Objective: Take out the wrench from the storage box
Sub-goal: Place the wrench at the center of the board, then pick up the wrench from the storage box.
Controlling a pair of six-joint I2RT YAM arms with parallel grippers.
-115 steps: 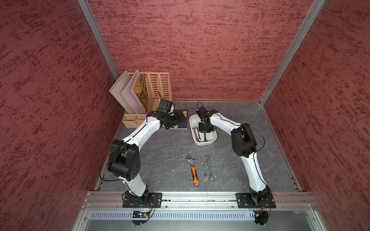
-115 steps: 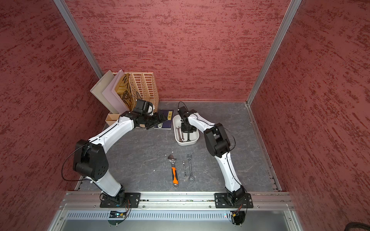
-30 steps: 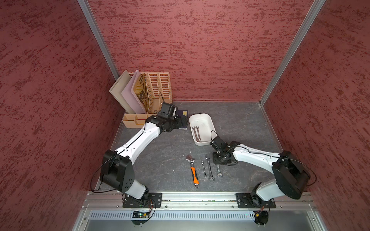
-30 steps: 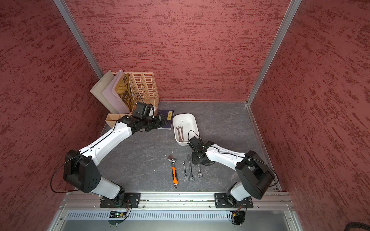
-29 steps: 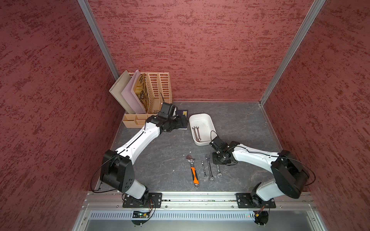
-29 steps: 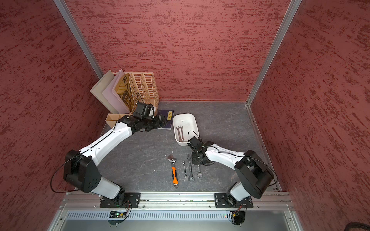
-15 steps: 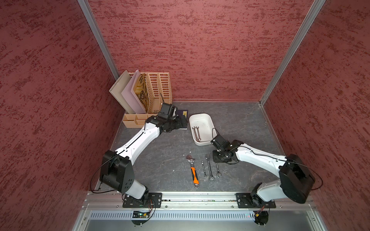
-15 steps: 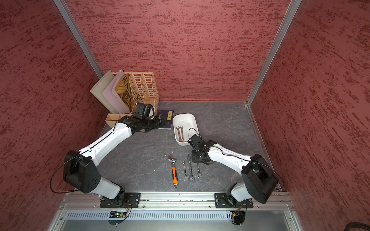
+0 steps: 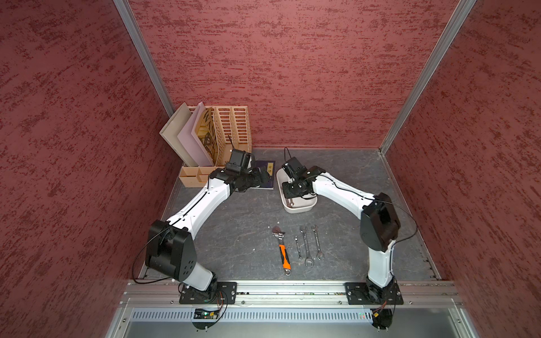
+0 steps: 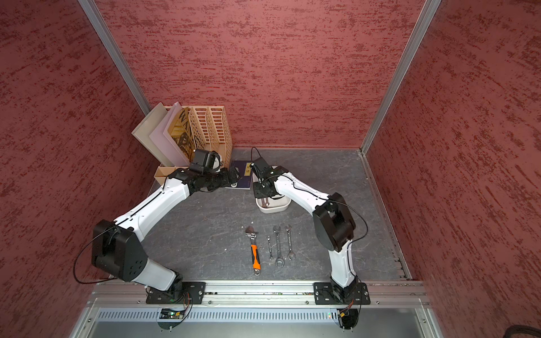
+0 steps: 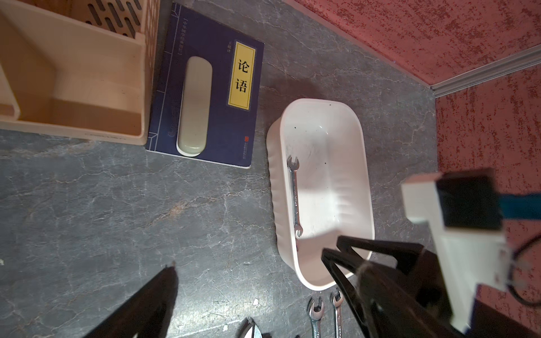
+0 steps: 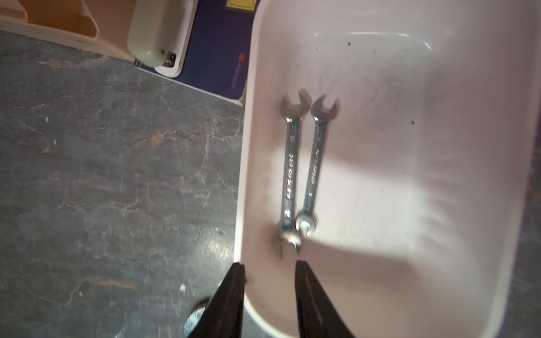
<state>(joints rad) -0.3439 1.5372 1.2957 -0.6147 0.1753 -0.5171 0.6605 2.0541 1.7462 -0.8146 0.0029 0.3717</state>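
While astride box rim (image 12: pixel 246 164), right hand (image 12: pixel 268 264)

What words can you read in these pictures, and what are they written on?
"论语": yellow label on the blue book.
Small white print on the blue book: too small to read.
Stamped marks on the wrench in the storage box: blurred.
Big letters on the brown cover in the file organizer: partly hidden, unreadable.
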